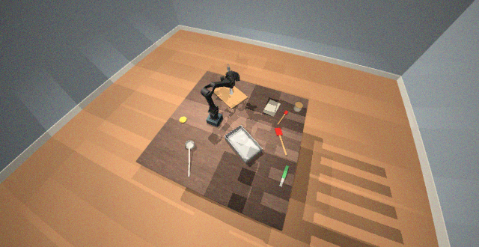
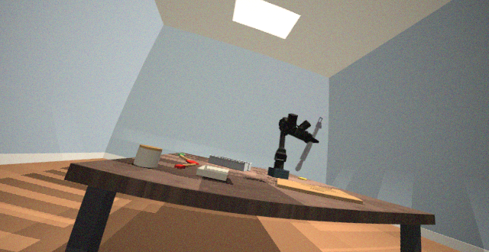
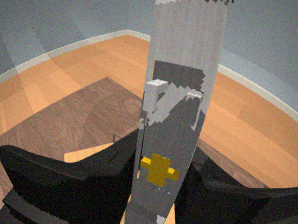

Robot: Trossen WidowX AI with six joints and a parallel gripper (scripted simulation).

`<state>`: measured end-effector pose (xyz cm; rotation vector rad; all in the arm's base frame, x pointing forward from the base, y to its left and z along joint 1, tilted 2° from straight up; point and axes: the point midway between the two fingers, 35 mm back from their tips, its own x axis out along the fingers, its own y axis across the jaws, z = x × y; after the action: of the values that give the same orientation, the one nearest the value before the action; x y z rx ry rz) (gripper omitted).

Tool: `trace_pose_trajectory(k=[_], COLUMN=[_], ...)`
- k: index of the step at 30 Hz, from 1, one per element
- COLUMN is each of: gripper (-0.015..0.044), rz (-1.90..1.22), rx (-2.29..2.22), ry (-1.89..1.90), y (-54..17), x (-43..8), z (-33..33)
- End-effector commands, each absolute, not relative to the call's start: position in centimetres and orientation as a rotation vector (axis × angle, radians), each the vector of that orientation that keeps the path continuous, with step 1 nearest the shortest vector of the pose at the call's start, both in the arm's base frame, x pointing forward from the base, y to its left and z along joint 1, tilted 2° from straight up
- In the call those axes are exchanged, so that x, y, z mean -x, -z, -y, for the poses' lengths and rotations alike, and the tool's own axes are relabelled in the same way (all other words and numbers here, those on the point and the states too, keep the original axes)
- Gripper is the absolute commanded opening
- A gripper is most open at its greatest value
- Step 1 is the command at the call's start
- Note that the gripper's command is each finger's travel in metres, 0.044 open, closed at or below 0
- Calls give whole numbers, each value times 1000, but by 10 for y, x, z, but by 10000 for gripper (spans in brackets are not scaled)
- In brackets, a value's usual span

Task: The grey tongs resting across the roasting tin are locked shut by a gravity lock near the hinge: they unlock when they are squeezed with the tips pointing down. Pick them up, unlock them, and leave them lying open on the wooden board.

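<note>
Above the counter (image 1: pixel 165 147) (image 2: pixel 244 202), the tool (image 1: pixel 231 84) (image 2: pixel 314 141) is clamped on the grey tongs (image 1: pixel 228 68) (image 2: pixel 304 156) (image 3: pixel 187 40). The exterior view shows them steeply tilted, extending above and below the tool; the wrist view alone shows a yellow piece (image 3: pixel 159 170) on them.

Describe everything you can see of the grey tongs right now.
The grey tongs look metallic, long and slim, with a yellow cross-shaped piece showing and a small loop at the upper end. The jaws are shut on them, mid-length, above the table. They hang steeply tilted, loop end up, arms close together. Whether the lock has released, I cannot tell.
</note>
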<state>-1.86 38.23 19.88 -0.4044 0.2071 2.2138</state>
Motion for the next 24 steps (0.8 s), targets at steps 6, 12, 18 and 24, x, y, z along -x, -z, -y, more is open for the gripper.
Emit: trace_pose_trajectory(k=[6,12,18,24], gripper=[-150,-150,-150,-150], rz=[-205,-205,-205,-248], rx=[399,399,399,433], ry=[-2218,-2218,-2218,-2202], y=[-200,-200,-200,-194], x=[19,19,19,20], z=[-382,-382,-382,-388])
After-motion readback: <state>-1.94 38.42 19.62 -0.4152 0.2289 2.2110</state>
